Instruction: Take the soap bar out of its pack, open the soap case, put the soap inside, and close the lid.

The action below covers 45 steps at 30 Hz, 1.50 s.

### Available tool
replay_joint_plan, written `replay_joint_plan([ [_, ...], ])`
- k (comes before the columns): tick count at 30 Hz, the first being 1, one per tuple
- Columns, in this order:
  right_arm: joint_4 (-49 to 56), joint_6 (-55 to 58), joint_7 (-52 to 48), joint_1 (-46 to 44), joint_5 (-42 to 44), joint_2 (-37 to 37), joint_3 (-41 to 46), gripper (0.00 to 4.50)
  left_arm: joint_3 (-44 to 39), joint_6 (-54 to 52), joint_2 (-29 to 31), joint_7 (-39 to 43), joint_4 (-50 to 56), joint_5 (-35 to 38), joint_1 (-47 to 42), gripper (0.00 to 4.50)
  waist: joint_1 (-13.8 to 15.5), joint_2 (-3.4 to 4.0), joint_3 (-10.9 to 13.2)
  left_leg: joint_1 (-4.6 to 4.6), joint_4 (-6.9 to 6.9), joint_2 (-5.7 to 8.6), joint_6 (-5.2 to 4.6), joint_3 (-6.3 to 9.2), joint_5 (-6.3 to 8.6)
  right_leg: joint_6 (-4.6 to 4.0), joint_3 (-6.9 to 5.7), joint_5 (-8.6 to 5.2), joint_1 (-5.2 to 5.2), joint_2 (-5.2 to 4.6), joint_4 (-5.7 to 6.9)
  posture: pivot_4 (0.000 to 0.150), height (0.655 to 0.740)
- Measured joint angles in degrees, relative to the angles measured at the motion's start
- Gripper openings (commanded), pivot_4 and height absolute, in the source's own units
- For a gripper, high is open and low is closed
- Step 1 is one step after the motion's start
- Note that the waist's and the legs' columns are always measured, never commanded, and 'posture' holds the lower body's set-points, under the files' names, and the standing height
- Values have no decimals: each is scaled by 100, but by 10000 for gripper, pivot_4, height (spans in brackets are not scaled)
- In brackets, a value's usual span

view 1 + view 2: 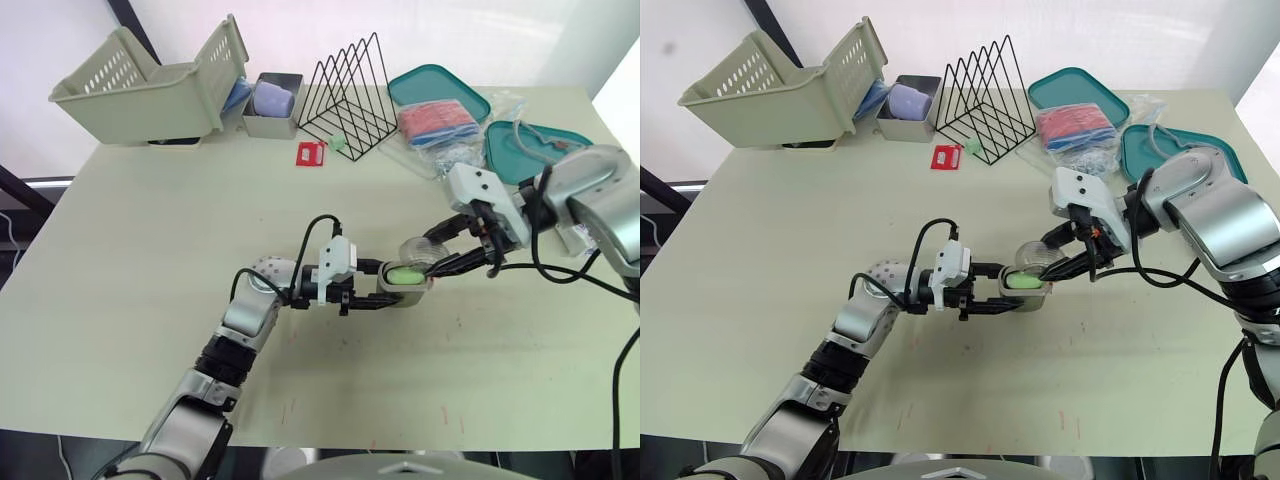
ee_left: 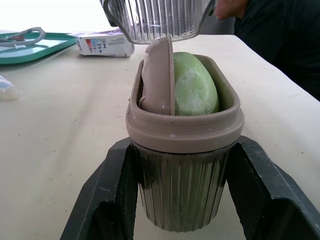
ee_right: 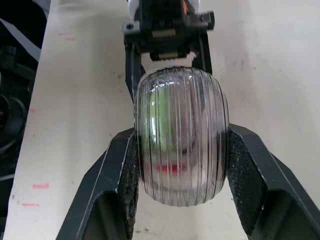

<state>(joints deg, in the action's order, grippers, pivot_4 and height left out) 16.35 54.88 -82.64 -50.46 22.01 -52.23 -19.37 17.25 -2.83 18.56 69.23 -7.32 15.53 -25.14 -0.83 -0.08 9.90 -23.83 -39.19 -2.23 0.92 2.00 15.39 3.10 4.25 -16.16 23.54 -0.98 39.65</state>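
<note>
Case (image 2: 184, 125) clamped in left gripper (image 2: 182, 150), soap (image 2: 195, 85) inside; lid (image 1: 418, 251) pinched in right gripper (image 3: 181, 145) at 1 o'clock, to be lowered squarely

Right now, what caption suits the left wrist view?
Left gripper clamps the soap case, green soap inside, clear lid hovering just above.

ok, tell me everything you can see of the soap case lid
The lid is a clear, ribbed plastic dome, oval in outline. It is off the case, gripped on both sides by the right gripper's fingers, and hovers just over the open base, which holds the green soap. It is not seated yet.
</note>
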Motion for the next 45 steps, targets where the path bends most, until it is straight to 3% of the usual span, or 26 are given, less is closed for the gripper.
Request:
replay_joint_plan([
  [31, 339, 152, 464, 170, -3, 98, -284, 18462, 15, 38, 3, -17, -19, -29, -23, 19865, -16, -4, -3, 6, 0, 0, 0, 3, 0, 0, 0, 0, -3, 2, 1, 1500, 7400],
  [45, 405, 387, 588, -206, -302, 421, -716, 18462, -26, 18, 0, -21, -72, -30, -27, 19865, -46, -22, -21, 14, 0, -1, 0, 7, 0, 0, -1, 0, -7, 5, 8, 1500, 7400],
])
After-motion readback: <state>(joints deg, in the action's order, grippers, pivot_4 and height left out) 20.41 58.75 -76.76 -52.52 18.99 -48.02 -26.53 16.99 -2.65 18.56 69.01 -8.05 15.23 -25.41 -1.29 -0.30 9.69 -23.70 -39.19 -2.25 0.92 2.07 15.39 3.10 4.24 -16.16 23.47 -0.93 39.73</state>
